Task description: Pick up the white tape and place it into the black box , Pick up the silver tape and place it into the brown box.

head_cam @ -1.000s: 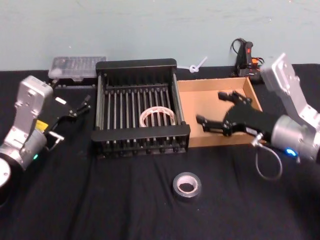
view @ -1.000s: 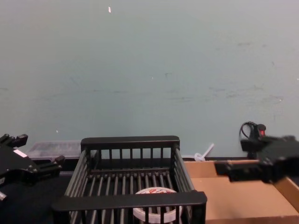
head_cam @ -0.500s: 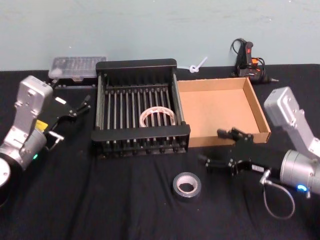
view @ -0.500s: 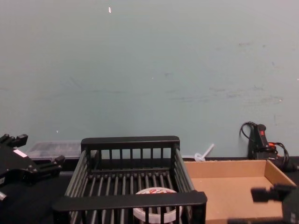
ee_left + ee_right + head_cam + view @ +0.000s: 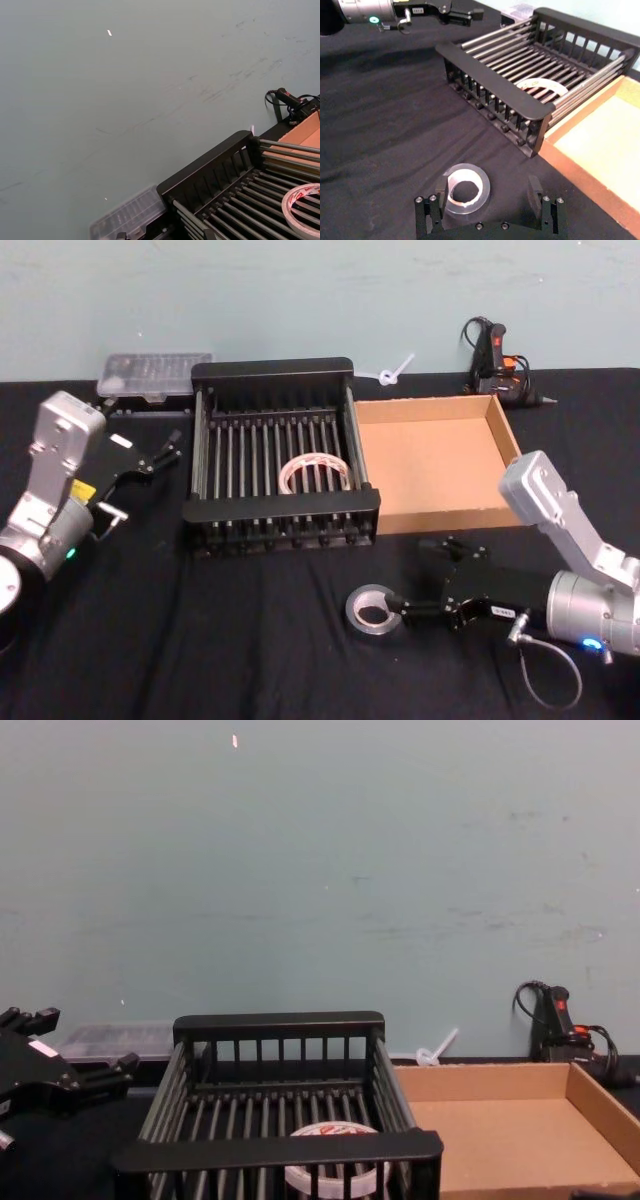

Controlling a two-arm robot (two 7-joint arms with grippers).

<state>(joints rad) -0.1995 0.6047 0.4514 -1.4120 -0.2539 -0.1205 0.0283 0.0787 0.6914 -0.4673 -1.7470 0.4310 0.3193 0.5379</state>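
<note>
Done: your white tape (image 5: 316, 473) lies in the black box (image 5: 272, 370).
Left: your silver tape (image 5: 373, 610) sits on the worktop; the brown box (image 5: 508, 445) is empty.
Right gripper (image 5: 418, 577): fingers apart beside it.
Left gripper (image 5: 160, 454): apart, idle.

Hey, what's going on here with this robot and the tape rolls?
The robot is sorting two tape rolls into boxes. The white tape already lies on the floor of the black box. The right gripper is low over the table in front of the brown box, fingers open, right beside the silver tape, which lies flat on the black cloth and is not yet gripped. The left gripper hangs idle to the left of the black box. The brown box holds nothing.
</note>
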